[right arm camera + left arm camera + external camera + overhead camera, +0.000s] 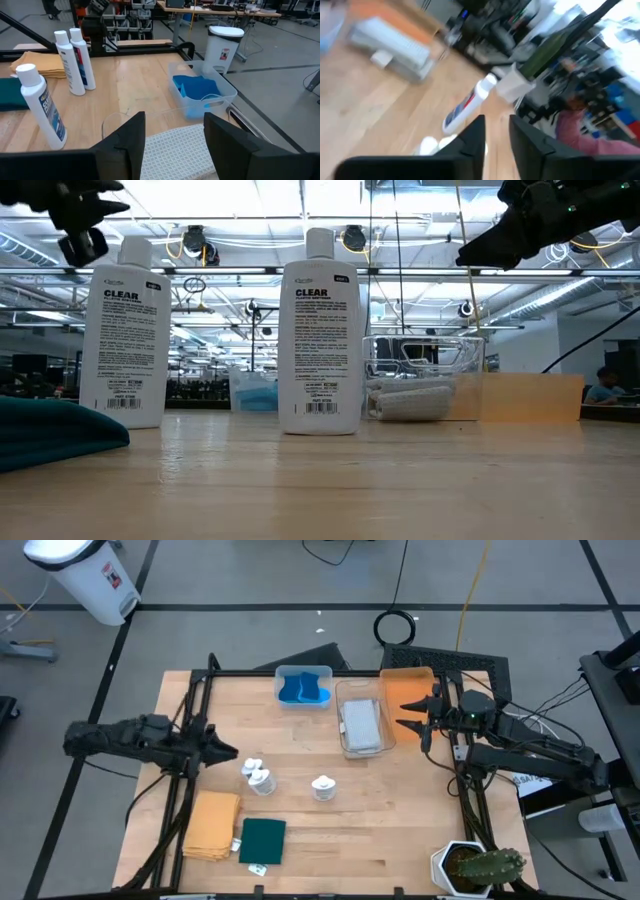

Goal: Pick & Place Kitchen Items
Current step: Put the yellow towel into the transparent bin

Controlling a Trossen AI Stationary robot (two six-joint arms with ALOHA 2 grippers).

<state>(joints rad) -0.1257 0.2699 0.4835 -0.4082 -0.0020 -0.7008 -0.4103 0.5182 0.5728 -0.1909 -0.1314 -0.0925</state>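
Nearest the front edge lie the yellow cloth point(211, 824) and green cloth point(263, 840); behind them stand three white bottles point(258, 776), two together and one apart. The left gripper point(224, 751), jaws slightly apart and empty, hangs beside the pair and could topple one. Farther back, the right gripper point(414, 715), spread empty, hovers over the orange tray, beside the grey-cloth bin point(346, 743).

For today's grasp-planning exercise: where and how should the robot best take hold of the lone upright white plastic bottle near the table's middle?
Probably best to grip the lone white plastic bottle across its flat-sided body, below the narrow cap. It stands upright with bare wood around it, apart from the pair of white bottles, so an open tool can come down from above or in level from the side.
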